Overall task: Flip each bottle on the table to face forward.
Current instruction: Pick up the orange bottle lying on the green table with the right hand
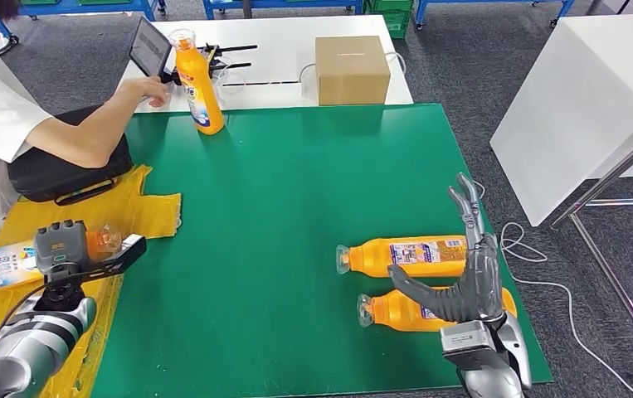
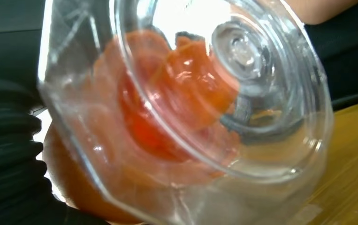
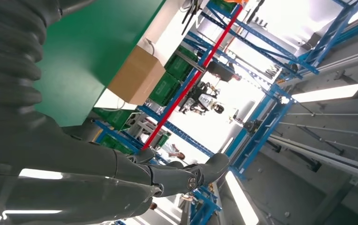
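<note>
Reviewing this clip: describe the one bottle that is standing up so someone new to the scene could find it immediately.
Start from the green mat covering the table and go to its far left corner, next to the seated person's hand. There stands the upright orange bottle, clear cap on top, in front of a small tablet. Unlike the two orange bottles lying flat near the right hand, it is vertical.

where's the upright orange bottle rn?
Head view: the upright orange plastic bottle stands at the far left edge of the green mat, beside the person's hand and left of the brown cardboard box.
</note>
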Robot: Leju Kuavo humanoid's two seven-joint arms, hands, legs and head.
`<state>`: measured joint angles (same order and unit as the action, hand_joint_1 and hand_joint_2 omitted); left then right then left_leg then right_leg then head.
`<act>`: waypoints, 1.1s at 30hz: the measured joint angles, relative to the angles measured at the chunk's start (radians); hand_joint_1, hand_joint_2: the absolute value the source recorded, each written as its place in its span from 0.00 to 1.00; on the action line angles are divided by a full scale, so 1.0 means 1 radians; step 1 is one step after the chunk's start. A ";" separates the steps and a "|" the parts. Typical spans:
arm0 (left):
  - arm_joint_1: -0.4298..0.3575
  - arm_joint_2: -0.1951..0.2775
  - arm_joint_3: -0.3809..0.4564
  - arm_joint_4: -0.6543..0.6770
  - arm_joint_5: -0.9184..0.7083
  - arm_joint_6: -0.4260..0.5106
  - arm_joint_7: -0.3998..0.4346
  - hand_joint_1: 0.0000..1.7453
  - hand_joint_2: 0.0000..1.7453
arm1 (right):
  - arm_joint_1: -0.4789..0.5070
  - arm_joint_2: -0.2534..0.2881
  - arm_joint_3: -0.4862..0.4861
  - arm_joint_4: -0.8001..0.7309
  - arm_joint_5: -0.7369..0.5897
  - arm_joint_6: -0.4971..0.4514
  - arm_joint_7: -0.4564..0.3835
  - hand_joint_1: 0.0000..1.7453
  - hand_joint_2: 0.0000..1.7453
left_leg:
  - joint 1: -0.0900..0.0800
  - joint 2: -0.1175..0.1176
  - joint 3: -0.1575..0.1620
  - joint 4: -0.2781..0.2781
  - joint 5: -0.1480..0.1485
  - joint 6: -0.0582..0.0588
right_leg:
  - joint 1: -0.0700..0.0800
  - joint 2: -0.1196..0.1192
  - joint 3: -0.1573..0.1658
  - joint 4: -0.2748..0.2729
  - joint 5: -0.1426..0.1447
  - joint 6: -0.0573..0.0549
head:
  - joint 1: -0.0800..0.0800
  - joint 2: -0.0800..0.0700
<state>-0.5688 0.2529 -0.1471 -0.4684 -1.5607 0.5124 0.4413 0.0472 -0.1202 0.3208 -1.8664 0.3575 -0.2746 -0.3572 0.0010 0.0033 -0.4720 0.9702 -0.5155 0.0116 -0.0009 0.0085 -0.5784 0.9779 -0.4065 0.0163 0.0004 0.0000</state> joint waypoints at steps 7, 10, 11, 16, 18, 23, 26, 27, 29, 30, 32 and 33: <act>-0.002 -0.006 0.052 0.018 0.011 0.041 -0.071 1.00 1.00 | -0.001 0.004 0.000 0.004 0.000 0.006 0.009 0.00 1.00 | 0.000 0.000 0.001 0.000 0.000 0.000 | 0.000 0.000 0.000 0.000 0.000 0.000 | 0.000 0.000; 0.000 -0.012 0.081 0.021 0.016 0.059 -0.099 1.00 1.00 | -0.001 0.005 0.000 0.006 -0.002 0.006 0.009 0.00 1.00 | 0.000 0.000 0.001 0.000 0.000 0.000 | 0.000 0.000 0.000 0.000 0.000 0.000 | 0.000 0.000; 0.000 -0.014 0.089 0.022 0.016 0.062 -0.103 1.00 1.00 | -0.002 0.006 0.000 0.007 -0.002 0.007 0.009 0.00 1.00 | 0.000 0.000 0.001 0.000 0.000 0.000 | 0.000 0.000 0.000 0.000 0.000 0.000 | 0.000 0.000; 0.001 -0.020 0.112 0.023 0.017 0.065 -0.109 1.00 1.00 | -0.002 0.009 0.000 0.008 -0.002 0.008 0.009 0.00 1.00 | 0.000 -0.001 0.001 0.000 0.000 0.000 | 0.000 -0.001 0.001 0.000 0.000 0.000 | 0.000 0.000; 0.001 -0.022 0.117 0.023 0.017 0.065 -0.109 1.00 1.00 | -0.002 0.009 0.000 0.008 -0.002 0.008 0.009 0.00 1.00 | 0.000 -0.001 0.001 0.000 0.000 0.000 | 0.000 -0.001 0.001 0.000 0.000 0.000 | 0.000 0.000; 0.001 -0.024 0.122 0.023 0.017 0.066 -0.109 1.00 1.00 | -0.002 0.010 0.000 0.008 -0.002 0.008 0.009 0.00 1.00 | 0.000 -0.001 0.001 0.000 0.000 0.000 | 0.000 -0.001 0.001 0.000 0.000 0.000 | 0.000 0.000; 0.002 -0.027 0.129 0.024 0.021 0.076 -0.125 1.00 1.00 | -0.002 0.010 0.000 0.009 -0.003 0.008 0.011 0.00 1.00 | 0.000 -0.001 0.001 0.000 0.000 0.000 | 0.000 -0.001 0.001 0.000 0.000 0.000 | 0.000 0.000; 0.003 -0.030 0.134 0.024 0.025 0.081 -0.135 1.00 1.00 | -0.002 0.010 0.000 0.010 -0.004 0.008 0.012 0.00 1.00 | 0.000 -0.001 0.001 0.000 0.000 0.000 | 0.000 -0.001 0.001 0.000 0.000 0.000 | 0.000 0.000; 0.006 -0.038 0.144 0.024 0.037 0.093 -0.161 1.00 1.00 | -0.002 0.012 0.000 0.012 -0.005 0.008 0.012 0.00 1.00 | 0.000 -0.001 0.001 0.000 0.000 0.000 | 0.000 -0.002 0.001 0.000 0.000 0.000 | 0.000 0.000; 0.007 -0.043 0.150 0.024 0.046 0.098 -0.176 1.00 1.00 | -0.002 0.012 0.000 0.013 -0.005 0.008 0.012 0.00 1.00 | 0.000 -0.001 0.001 0.000 0.000 0.000 | 0.000 -0.002 0.001 0.000 0.000 0.000 | 0.000 0.000; 0.010 -0.054 0.162 0.023 0.069 0.106 -0.208 1.00 1.00 | -0.002 0.014 0.000 0.016 -0.005 0.009 0.012 0.00 1.00 | 0.000 -0.001 0.001 0.000 0.000 0.000 | 0.000 -0.002 0.001 0.000 0.000 0.000 | 0.000 0.000; 0.011 -0.061 0.168 0.023 0.081 0.110 -0.225 1.00 1.00 | -0.002 0.014 0.000 0.017 -0.005 0.009 0.012 0.00 1.00 | 0.000 -0.001 0.001 0.000 0.000 0.000 | 0.000 -0.002 0.001 0.000 0.000 0.000 | 0.000 0.000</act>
<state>-0.5580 0.1922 0.0211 -0.4450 -1.4801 0.6229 0.2160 0.0454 -0.1059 0.3210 -1.8497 0.3525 -0.2659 -0.3449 0.0010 0.0019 -0.4712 0.9702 -0.5153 0.0115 -0.0013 0.0063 -0.5774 0.9779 -0.4066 0.0163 0.0003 0.0000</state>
